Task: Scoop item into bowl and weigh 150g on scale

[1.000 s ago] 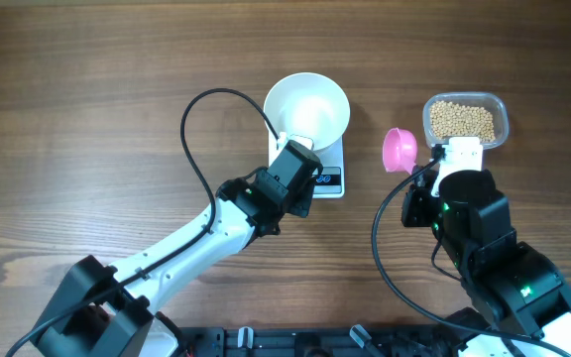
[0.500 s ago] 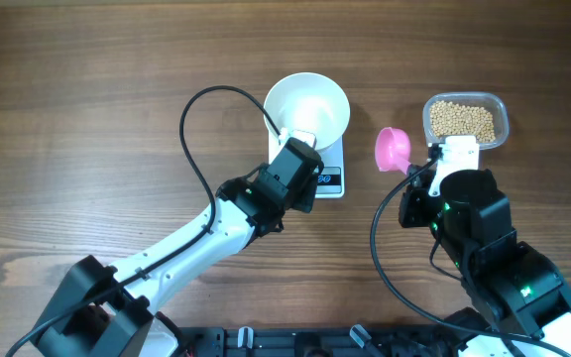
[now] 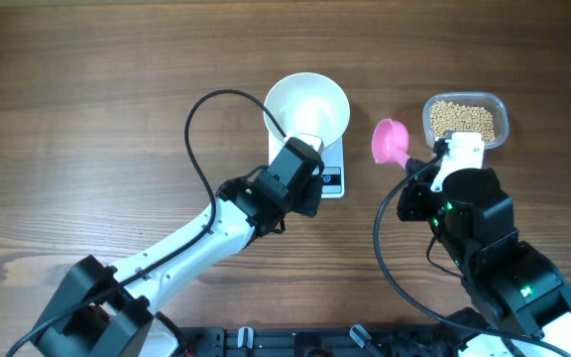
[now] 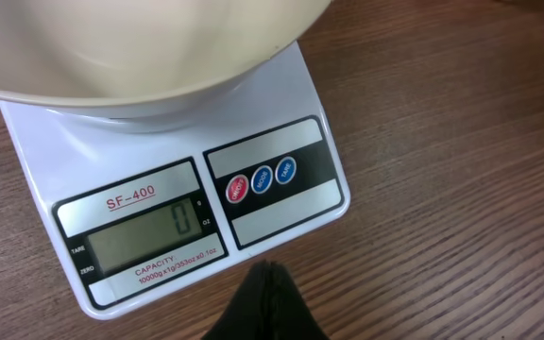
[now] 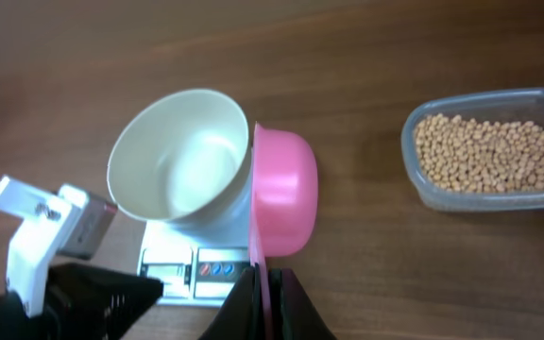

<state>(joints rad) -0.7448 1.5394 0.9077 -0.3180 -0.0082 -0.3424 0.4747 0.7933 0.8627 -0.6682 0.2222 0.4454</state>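
The white bowl (image 3: 307, 107) stands empty on the white scale (image 3: 331, 171), whose display (image 4: 144, 236) reads 0. My left gripper (image 4: 269, 271) is shut on nothing, its tip just off the scale's front edge below the display. My right gripper (image 5: 265, 274) is shut on the handle of a pink scoop (image 3: 392, 142), held on edge between the scale and a clear tub (image 3: 499, 111). The tan beans (image 5: 494, 156) fill that tub. I see no beans in the scoop (image 5: 286, 203) or in the bowl (image 5: 182, 156).
A black cable (image 3: 192, 119) loops from the left arm over the wooden table left of the bowl. Another cable (image 3: 378, 238) curves out beside the right arm. The left arm's wrist (image 3: 291, 177) covers the scale's left front corner.
The right gripper has carried the pink scoop a little left and away from the robot, toward the scale. The left arm has moved slightly to the right.
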